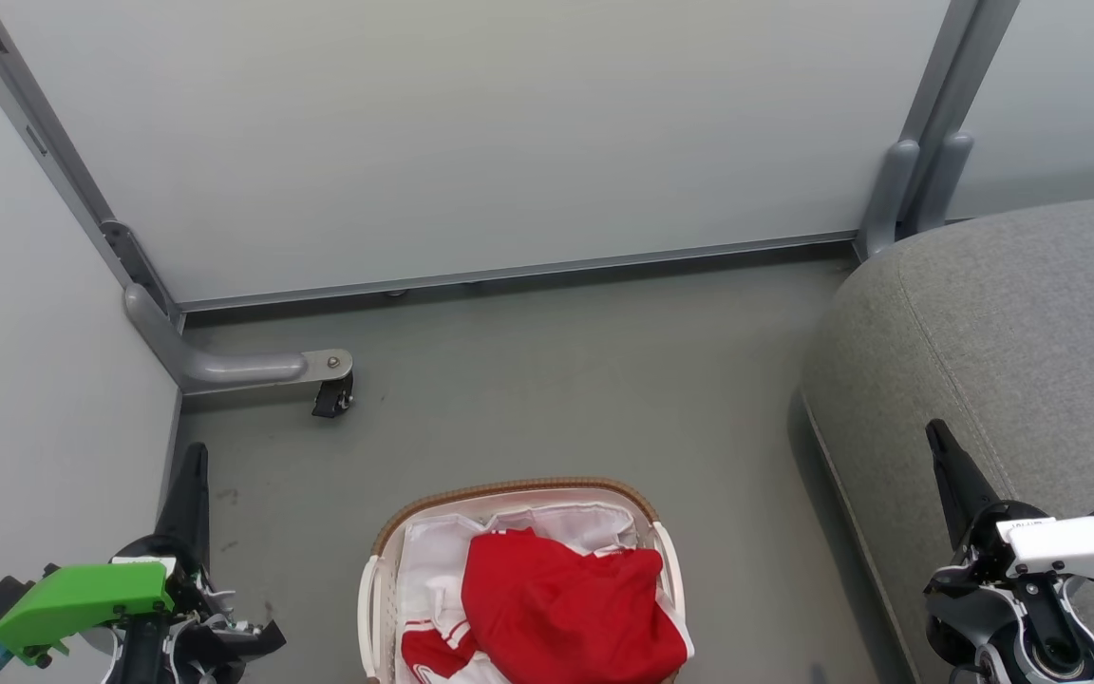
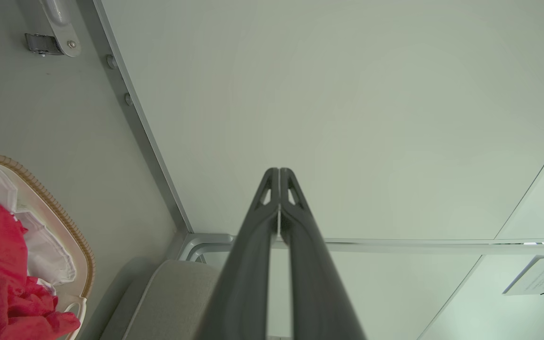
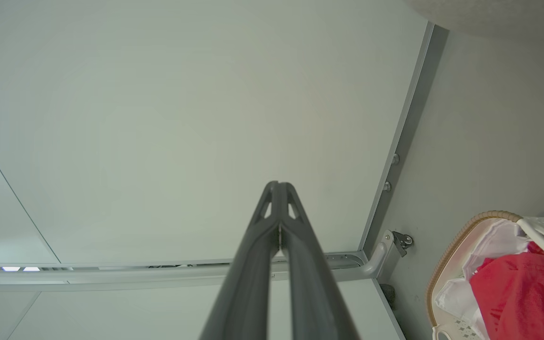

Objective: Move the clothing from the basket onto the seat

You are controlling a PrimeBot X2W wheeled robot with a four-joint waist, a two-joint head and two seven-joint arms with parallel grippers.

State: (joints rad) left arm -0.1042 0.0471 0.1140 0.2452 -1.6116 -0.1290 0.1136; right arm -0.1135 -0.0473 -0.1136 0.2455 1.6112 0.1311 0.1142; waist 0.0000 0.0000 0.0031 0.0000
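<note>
Clothing point(image 1: 566, 608) lies heaped in the basket point(image 1: 509, 489), near the seat point(image 1: 1031, 313).
I hold the left gripper point(image 1: 194, 454) and right gripper point(image 1: 934, 432) either side, fingers pressed together, gripping nothing.

- Crumpled bright red fabric clothing point(image 1: 566, 608) w/ white bands: heaped inside basket, on white liner.
- Oval white plastic basket point(image 1: 509, 489), brown woven-look rim: upright on floor.
- Big grey upholstered seat point(image 1: 1031, 323), rounded edge: right of basket, apart.
</note>
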